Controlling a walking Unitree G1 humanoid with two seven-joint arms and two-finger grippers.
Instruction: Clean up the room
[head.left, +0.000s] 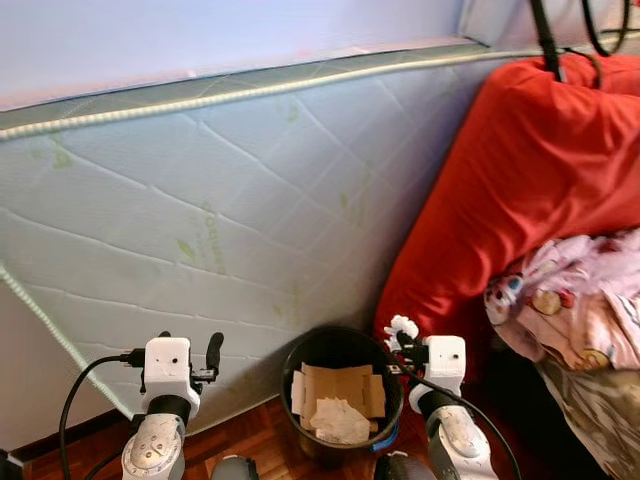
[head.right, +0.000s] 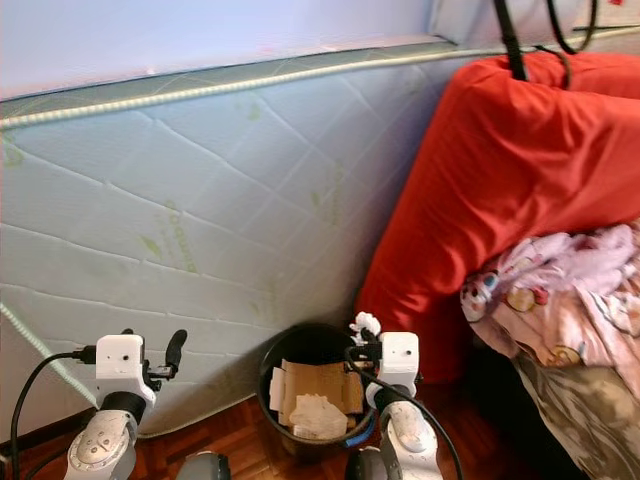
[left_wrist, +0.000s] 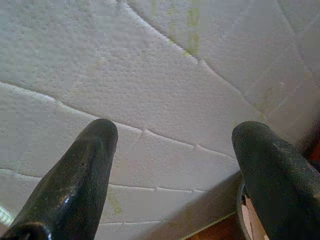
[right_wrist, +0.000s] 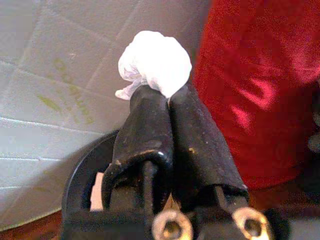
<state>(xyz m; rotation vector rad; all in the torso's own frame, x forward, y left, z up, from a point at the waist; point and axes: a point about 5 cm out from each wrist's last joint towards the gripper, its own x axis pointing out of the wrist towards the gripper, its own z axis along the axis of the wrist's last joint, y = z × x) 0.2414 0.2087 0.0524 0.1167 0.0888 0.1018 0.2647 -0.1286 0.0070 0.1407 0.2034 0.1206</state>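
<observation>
A crumpled white paper ball (right_wrist: 154, 62) is pinched at the tips of my right gripper (right_wrist: 167, 97), which is shut on it. In the eye views the paper ball (head.left: 402, 329) sits above the right rim of a round black bin (head.left: 300, 356) holding cardboard and crumpled paper (head.left: 340, 420). My left gripper (left_wrist: 172, 145) is open with nothing between its fingers, pointing at the white quilted mattress (head.left: 220, 210) to the left of the bin.
The mattress leans upright against the wall. A big red cushion (head.left: 540, 170) stands right of the bin, with a pink patterned blanket (head.left: 575, 300) draped against its lower right side. Wooden floor (head.left: 250, 440) shows around the bin. Black cables (head.left: 545, 40) hang at the top right.
</observation>
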